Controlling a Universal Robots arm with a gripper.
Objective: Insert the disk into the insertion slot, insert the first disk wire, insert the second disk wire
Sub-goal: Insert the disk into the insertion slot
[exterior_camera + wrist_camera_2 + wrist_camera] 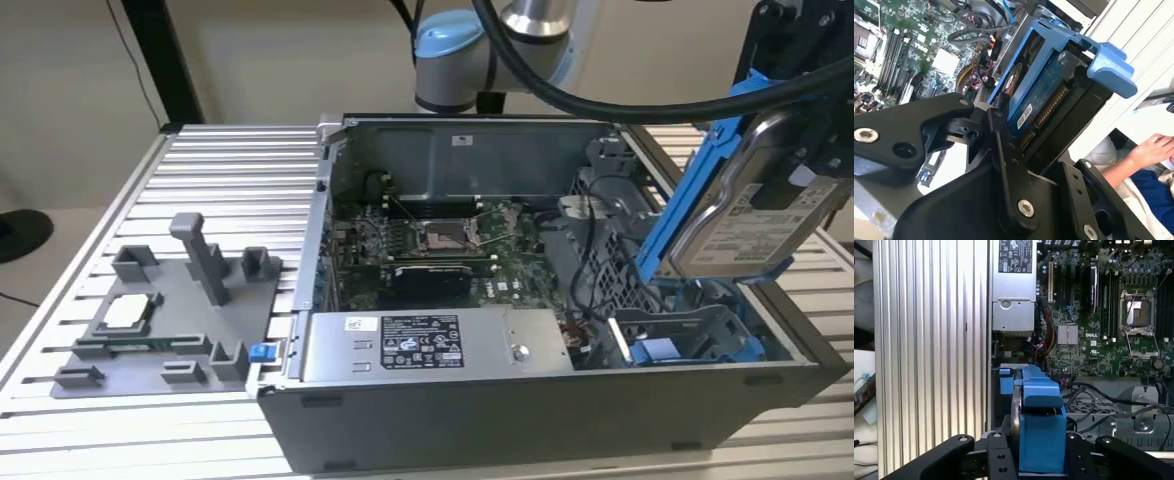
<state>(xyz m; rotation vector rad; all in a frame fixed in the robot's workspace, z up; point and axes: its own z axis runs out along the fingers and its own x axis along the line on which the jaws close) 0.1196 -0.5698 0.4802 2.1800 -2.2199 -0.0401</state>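
Both wrist views overlook the motherboard (1089, 355)

Silver, pale-blue-capped arm (461, 45); thick black cable (601, 105); black, silver-screwed gripper (1036, 460)

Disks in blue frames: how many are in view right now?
1. The disk is clamped in the tool, tilted above the open computer case at the exterior view's right, over the insertion slot. Others may sit hidden inside the case.

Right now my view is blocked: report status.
Pincer shut on silver hard drive in blue plastic frame. Drive tilted, above grey drive bay with blue tabs, not inserted. Black cables beside bay.
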